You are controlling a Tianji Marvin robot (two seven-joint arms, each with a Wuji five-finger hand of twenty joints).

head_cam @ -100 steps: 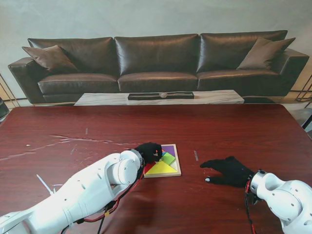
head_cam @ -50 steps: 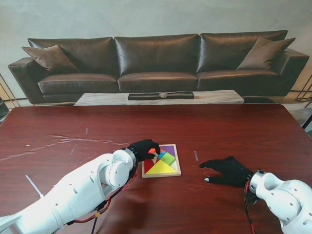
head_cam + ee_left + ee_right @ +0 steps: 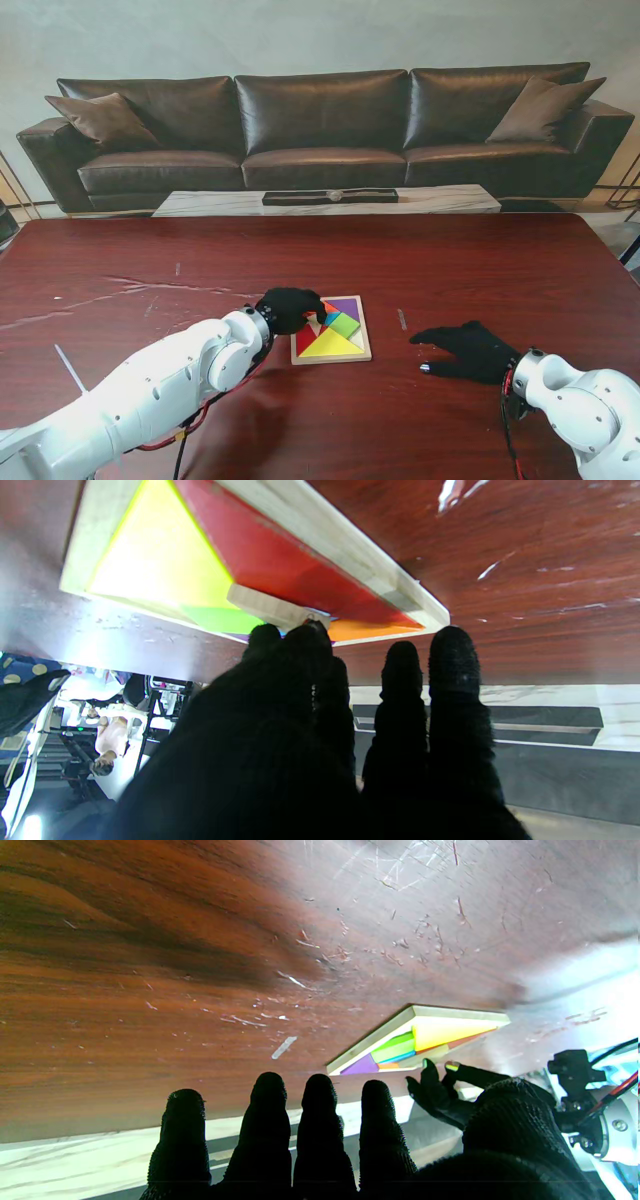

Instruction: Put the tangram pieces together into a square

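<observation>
A pale wooden tray [image 3: 363,350] sits mid-table and holds the coloured tangram pieces: a yellow triangle [image 3: 328,346], a green square [image 3: 345,324], a purple piece [image 3: 348,305] and a red triangle [image 3: 304,343]. My left hand [image 3: 290,307], in a black glove, hovers at the tray's far left corner, fingertips over the orange piece [image 3: 329,308], gripping nothing that I can see. Its wrist view shows the tray rim [image 3: 345,545], the red triangle [image 3: 280,565], the yellow triangle [image 3: 155,565] and a pale strip beside the fingertips [image 3: 305,640]. My right hand [image 3: 466,350] hovers open above the table, right of the tray [image 3: 372,1039].
The dark wood table [image 3: 150,290] is scratched, with a small pale mark [image 3: 402,319] between the tray and my right hand. A low marble table [image 3: 330,200] and a black sofa [image 3: 320,130] stand beyond the far edge.
My left hand has pulled back to the left off the tray's middle, uncovering the orange and blue pieces. The right hand has not moved.
</observation>
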